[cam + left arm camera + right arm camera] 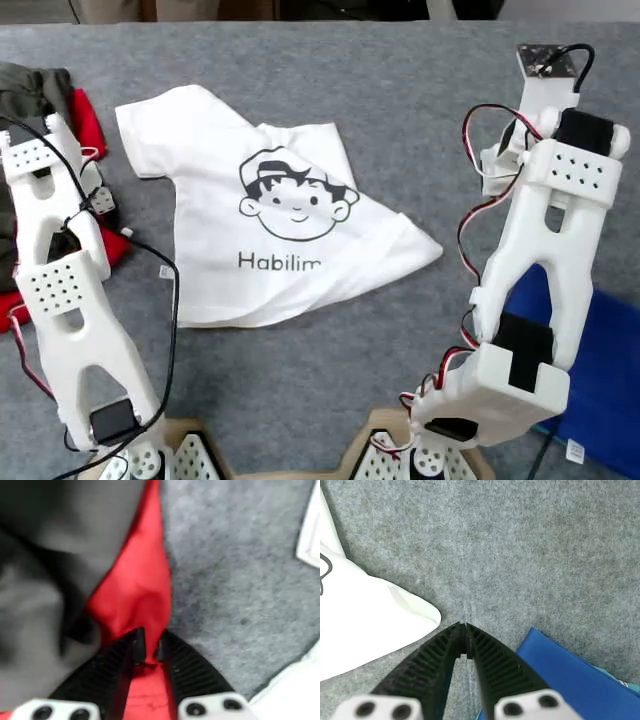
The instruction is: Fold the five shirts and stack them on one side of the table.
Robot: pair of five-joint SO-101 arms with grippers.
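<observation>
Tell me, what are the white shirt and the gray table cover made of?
White shirt: probably soft cotton-like knit, matte; it creases and folds limply. Table cover: looks like gray felt or thin carpet, matte; its surface is fuzzy and speckled.

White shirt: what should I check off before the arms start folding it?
1. white shirt spread flat: not ok, one lower side is skewed and wrinkled.
2. Print faces up: ok.
3. right gripper empty: ok, shut over the bare grey mat.
4. left gripper free: not ok, shut on the red shirt.
5. blue shirt clear of the white shirt: ok.
</observation>
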